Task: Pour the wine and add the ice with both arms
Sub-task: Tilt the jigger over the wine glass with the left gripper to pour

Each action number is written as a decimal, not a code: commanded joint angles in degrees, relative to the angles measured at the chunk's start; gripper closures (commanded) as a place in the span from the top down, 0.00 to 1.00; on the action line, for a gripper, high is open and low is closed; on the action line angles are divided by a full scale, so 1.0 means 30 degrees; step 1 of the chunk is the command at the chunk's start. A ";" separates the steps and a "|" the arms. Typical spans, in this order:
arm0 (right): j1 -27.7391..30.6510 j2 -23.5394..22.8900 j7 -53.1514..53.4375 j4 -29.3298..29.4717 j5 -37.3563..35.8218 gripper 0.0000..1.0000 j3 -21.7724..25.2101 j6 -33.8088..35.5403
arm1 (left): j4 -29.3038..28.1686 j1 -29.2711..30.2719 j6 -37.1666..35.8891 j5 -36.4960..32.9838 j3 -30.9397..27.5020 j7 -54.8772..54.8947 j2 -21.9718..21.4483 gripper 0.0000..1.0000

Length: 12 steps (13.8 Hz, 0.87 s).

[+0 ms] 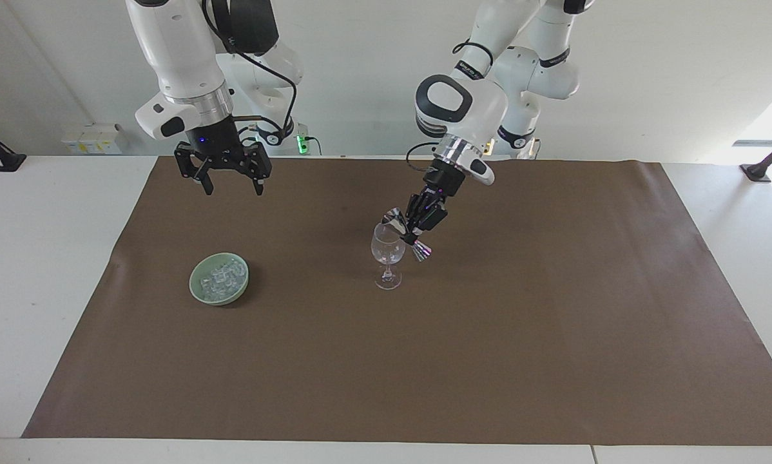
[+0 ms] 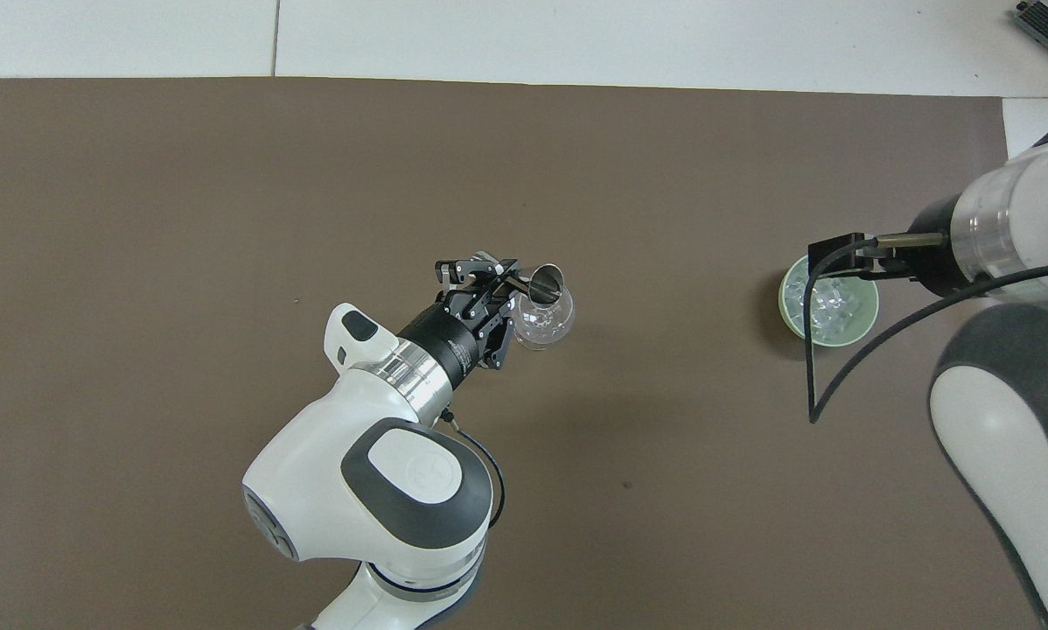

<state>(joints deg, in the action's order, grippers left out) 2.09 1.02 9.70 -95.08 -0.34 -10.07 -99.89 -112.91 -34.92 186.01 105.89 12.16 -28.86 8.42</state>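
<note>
Left hand (image 1: pixel 417 237) clamped on small metal jigger (image 1: pixel 406 233), tilted, mouth at rim of wine glass (image 1: pixel 387 254) mid-mat. Right hand (image 1: pixel 229 185) waits raised over brown mat (image 1: pixel 489 354), fingers spread wide, holding nothing. Ice (image 1: pixel 220 277) heaped in pale green bowl (image 1: pixel 199 290), on mat toward right arm's end of table (image 1: pixel 38 290), well apart from glass.

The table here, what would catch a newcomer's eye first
First, the left pincer at mid-table, shut on a small metal measuring cup tipped over the rim of a wine glass standing on the brown mat. Next, the pale green bowl heaped with ice, toward the right arm's end of the table. The right pincer waits open in the air, above the mat.
</note>
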 commanded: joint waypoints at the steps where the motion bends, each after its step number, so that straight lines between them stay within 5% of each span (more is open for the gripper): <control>1: 0.0299 0.0334 -0.0273 -0.0418 -0.0092 1.00 -0.0216 -0.0132 | 0.0284 -0.0372 0.0544 -0.0258 -0.0247 0.1033 0.0241 0.00; 12: 0.0299 0.0334 -0.0273 -0.0418 -0.0092 1.00 -0.0187 -0.0132 | 0.0254 -0.0431 0.1394 -0.0287 -0.0247 0.4050 0.0270 0.00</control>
<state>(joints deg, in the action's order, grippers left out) 2.09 1.02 9.70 -95.08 -0.34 -10.07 -99.89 -112.91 -34.94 188.41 105.79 12.07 -18.45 8.82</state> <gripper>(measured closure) 0.000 0.797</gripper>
